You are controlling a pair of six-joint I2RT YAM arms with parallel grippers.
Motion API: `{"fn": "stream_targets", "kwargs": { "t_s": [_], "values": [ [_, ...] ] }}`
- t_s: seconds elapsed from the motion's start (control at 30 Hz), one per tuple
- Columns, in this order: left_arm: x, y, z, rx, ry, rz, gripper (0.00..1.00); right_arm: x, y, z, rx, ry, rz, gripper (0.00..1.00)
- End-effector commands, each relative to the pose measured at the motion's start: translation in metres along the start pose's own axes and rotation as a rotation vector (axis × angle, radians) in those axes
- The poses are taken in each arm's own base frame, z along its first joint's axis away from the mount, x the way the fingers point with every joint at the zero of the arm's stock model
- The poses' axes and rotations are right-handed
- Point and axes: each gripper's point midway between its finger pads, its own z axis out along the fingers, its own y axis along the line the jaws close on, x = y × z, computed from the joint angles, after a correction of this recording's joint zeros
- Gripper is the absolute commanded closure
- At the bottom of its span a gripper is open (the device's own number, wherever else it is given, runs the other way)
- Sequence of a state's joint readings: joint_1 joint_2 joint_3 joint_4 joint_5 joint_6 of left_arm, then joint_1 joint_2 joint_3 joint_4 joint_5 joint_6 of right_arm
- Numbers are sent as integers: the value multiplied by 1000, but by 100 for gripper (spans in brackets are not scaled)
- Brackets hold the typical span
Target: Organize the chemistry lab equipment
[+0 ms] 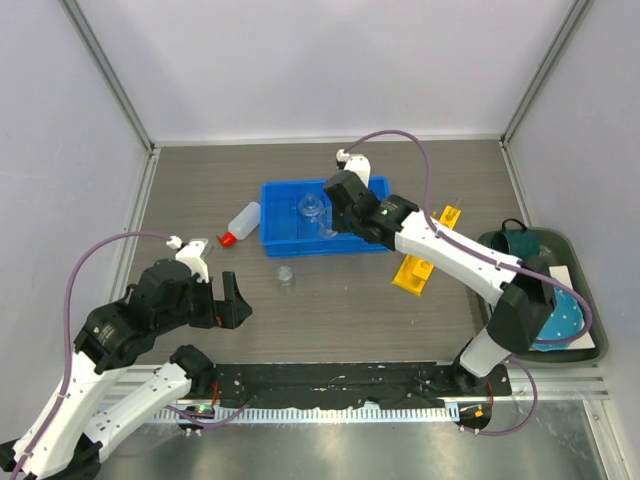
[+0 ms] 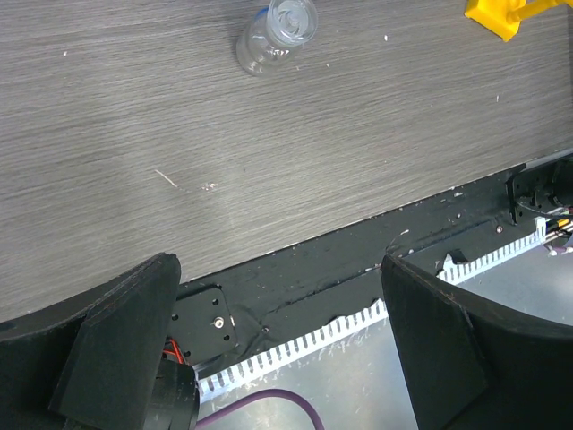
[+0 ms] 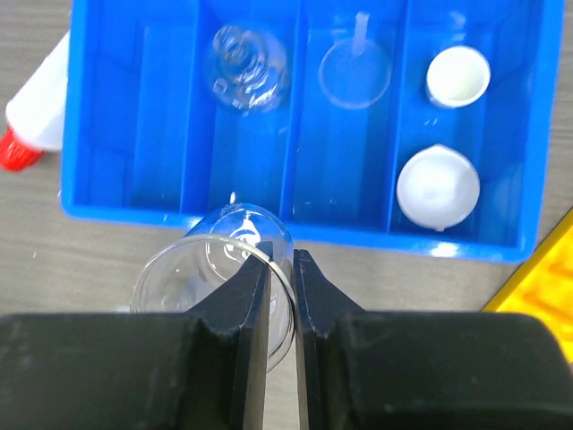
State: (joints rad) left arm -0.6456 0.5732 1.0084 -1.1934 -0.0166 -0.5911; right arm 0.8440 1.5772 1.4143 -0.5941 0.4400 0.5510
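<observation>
My right gripper (image 3: 280, 255) is shut on the rim wall of a clear glass beaker (image 3: 210, 269), which is tilted above the front wall of the blue compartment tray (image 3: 304, 224). In the top view the gripper (image 1: 335, 228) hangs over the tray (image 1: 280, 215). The tray holds a glass flask (image 3: 244, 65), a funnel (image 3: 355, 72) and two white dishes (image 3: 457, 76). The red-capped squeeze bottle (image 1: 240, 222) lies left of the tray. A small beaker (image 1: 286, 273) (image 2: 277, 34) stands on the table. The yellow rack (image 1: 425, 258) lies right of the tray. My left gripper (image 1: 232, 300) (image 2: 277, 313) is open and empty.
A grey tray (image 1: 595, 345) at the right edge holds the teal mug (image 1: 520, 240) and the blue dotted plate (image 1: 560, 315). The black base strip (image 1: 330, 385) runs along the near edge. Enclosure walls close the left, back and right.
</observation>
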Motion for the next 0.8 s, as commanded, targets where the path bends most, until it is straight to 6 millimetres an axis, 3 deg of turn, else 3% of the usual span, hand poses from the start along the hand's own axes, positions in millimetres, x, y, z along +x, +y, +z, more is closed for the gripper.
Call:
{"fn": "stream_targets", "kwargs": {
  "t_s": [0.0, 0.13, 0.27, 0.47, 0.6, 0.77],
  "values": [
    [-8, -6, 1, 24, -26, 8, 0, -40, -7, 18, 20, -42, 22, 99],
    [-9, -6, -2, 23, -30, 8, 0, -51, -18, 46, 51, -19, 53, 99],
    [-10, -5, -2, 19, -32, 9, 0, -60, -24, 61, 67, -13, 73, 99],
    [-10, -6, -2, 18, -29, 8, 0, -55, -32, 81, 104, 19, 72, 99],
    [-10, -5, -4, 19, -33, 9, 0, -40, -41, 94, 131, 57, 64, 99],
    [-10, -4, -5, 13, -32, 11, 0, -38, -29, 94, 65, 64, 81, 99]
  ]
}}
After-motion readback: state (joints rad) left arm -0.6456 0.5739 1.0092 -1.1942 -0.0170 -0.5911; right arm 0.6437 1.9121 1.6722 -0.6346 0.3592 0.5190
